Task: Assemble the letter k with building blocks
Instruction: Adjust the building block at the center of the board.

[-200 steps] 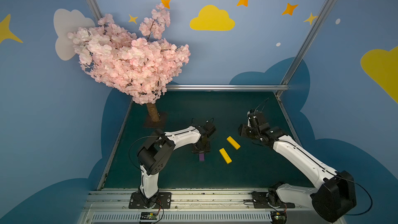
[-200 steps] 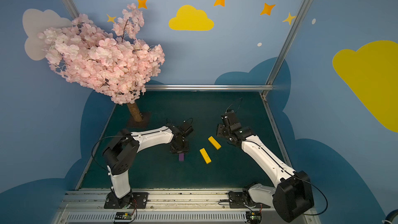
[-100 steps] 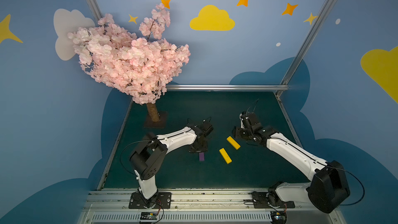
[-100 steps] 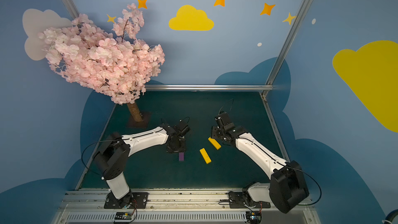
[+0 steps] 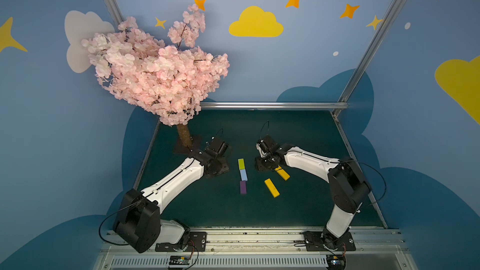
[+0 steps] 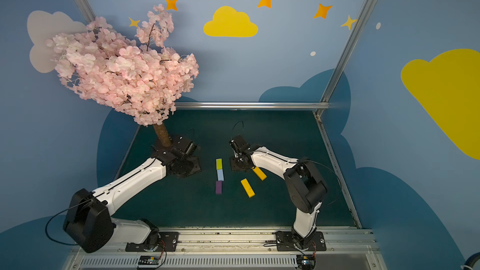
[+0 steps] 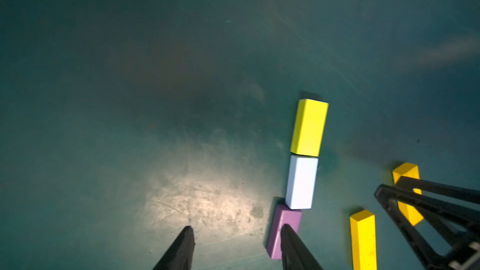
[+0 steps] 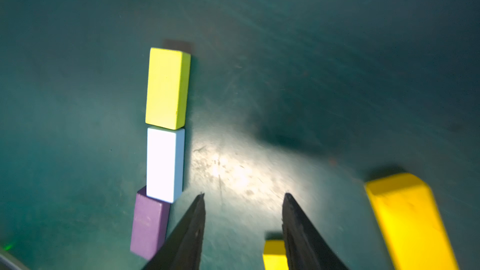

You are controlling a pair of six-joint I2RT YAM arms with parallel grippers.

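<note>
Three stem blocks [image 5: 243, 175] in line | two orange-yellow blocks [image 5: 271, 187] — lying apart

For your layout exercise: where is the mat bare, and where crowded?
Bare: mat between lime block and back rail, and from purple block to front rail. Crowded: around the two orange blocks by the right gripper.

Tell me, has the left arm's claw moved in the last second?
Yes. The left gripper has pulled back from the purple block toward the tree trunk, uncovering the lime-green block and light blue block.
</note>
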